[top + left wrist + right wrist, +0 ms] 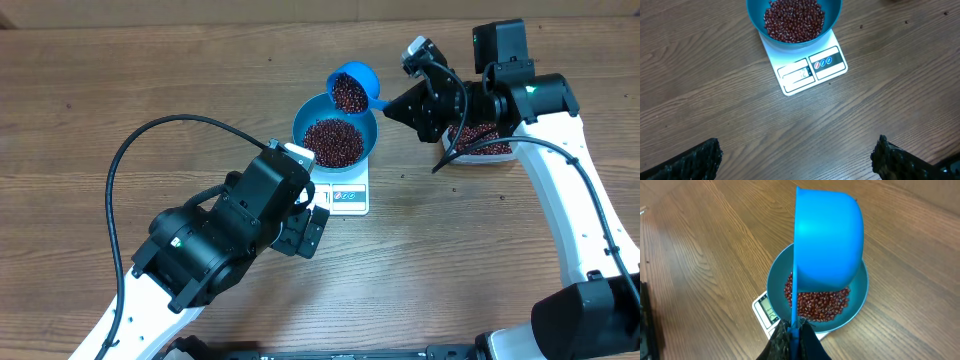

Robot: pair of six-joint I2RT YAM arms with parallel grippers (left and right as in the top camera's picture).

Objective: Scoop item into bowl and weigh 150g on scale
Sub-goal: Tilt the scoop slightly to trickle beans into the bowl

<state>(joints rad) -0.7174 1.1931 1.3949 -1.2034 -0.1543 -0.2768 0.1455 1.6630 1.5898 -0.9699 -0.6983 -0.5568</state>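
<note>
While left pincer (pixel 797 150) hangs released near-left of the scale (pixel 812 70), jaws wide and holding nothing, it is low risk unless it drifts in and nudges the scale. Bowl (pixel 300 125) sits on the scale and covers most of it, with beans (pixel 333 142) heaped inside. Scoop (pixel 352 90) hovers over the bowl rim on the far side of the scale, loaded with more beans. Right pincer (pixel 795 340), right of the scale, is clenched on the scoop handle.

Risks:
- Dumping the whole load at once probably overshoots the target weight.
- Pouring this close to the rim could bounce beans onto the counter (pixel 715 100).
- The scoop touching the bowl would press on the scale and skew the reading.

Display unreadable, so margin unknown. Tub (pixel 490 150), far right of the scale, is half hidden.
</note>
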